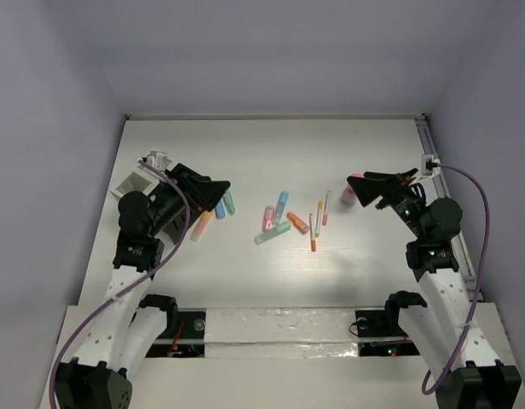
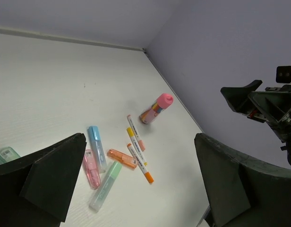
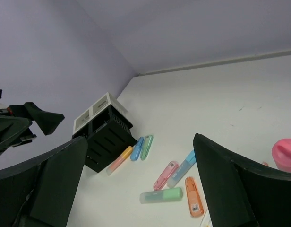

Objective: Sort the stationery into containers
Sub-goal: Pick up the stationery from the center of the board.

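Observation:
Pastel markers lie mid-table: pink (image 1: 268, 218), blue (image 1: 282, 204), green (image 1: 272, 233) and orange (image 1: 298, 223), with three thin white pens (image 1: 319, 219) beside them. Three more markers, orange (image 1: 201, 226), blue (image 1: 219, 207) and green (image 1: 229, 202), lie by my left gripper (image 1: 213, 194), which is open and empty above them. My right gripper (image 1: 369, 189) is open and empty beside the pink-capped bottle (image 1: 351, 189). The right wrist view shows the black organiser (image 3: 105, 137) with the white mesh cups (image 3: 96, 109) behind it. The left wrist view shows the pens (image 2: 136, 144) and the pink-capped bottle (image 2: 163, 100).
The white mesh cups (image 1: 139, 179) stand at the table's left edge, and my left arm hides the black organiser in the top view. Grey walls close the table at back and sides. A purple cable (image 1: 475, 221) loops beside the right arm.

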`<state>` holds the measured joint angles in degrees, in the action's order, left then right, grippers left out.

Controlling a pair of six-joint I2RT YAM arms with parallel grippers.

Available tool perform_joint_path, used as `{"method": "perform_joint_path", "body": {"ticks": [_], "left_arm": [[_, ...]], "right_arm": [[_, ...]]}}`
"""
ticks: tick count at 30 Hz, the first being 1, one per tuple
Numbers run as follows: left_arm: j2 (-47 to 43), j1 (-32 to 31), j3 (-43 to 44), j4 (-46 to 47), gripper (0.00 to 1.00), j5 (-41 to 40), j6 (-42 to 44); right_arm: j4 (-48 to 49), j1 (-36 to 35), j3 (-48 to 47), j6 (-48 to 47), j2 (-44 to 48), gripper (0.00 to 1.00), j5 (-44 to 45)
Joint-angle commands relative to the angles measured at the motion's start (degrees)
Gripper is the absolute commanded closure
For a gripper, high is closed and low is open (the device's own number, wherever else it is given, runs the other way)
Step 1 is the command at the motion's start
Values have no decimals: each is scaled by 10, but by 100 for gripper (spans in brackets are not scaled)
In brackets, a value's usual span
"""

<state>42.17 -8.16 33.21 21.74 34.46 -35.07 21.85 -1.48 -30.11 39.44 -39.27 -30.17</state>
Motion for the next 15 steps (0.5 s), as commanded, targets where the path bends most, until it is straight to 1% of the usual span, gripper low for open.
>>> {"method": "perform_joint_path", "body": {"ticks": [1,3,5,7,8,9,10,11,12,13,14,15], "left_arm": [[-17,-2,-13,45,1,-8,-4],[-12,-7,-10,52,1,-11,-6],[2,-26,-6,40,2,-32,0],[15,-57,-9,30,8,-95,7],[23,-101,-7,12,14,-125,19],[34,-126,-2,-4,17,-158,28],[61,-148,5,-21,21,-231,36],[73,-194,24,-59,24,-274,53],[86,-213,33,-78,25,-366,57],[112,-228,40,-93,27,-402,59],[123,-236,54,-115,34,-434,59],[136,-236,60,-123,36,-456,55]], "right_arm": [[16,2,1,-3,1,0,4],[14,2,0,-5,2,0,13],[21,2,4,-2,-1,0,7],[16,2,1,-3,-1,0,6],[8,2,-1,-7,0,0,12],[7,2,-2,-9,-1,0,14],[8,2,-1,-8,-2,0,15],[14,2,0,-5,-3,0,11],[15,2,1,-3,-5,0,7],[14,2,1,-5,-6,0,6],[6,2,-1,-6,-6,0,10],[3,2,-3,-9,-6,0,13]]}}
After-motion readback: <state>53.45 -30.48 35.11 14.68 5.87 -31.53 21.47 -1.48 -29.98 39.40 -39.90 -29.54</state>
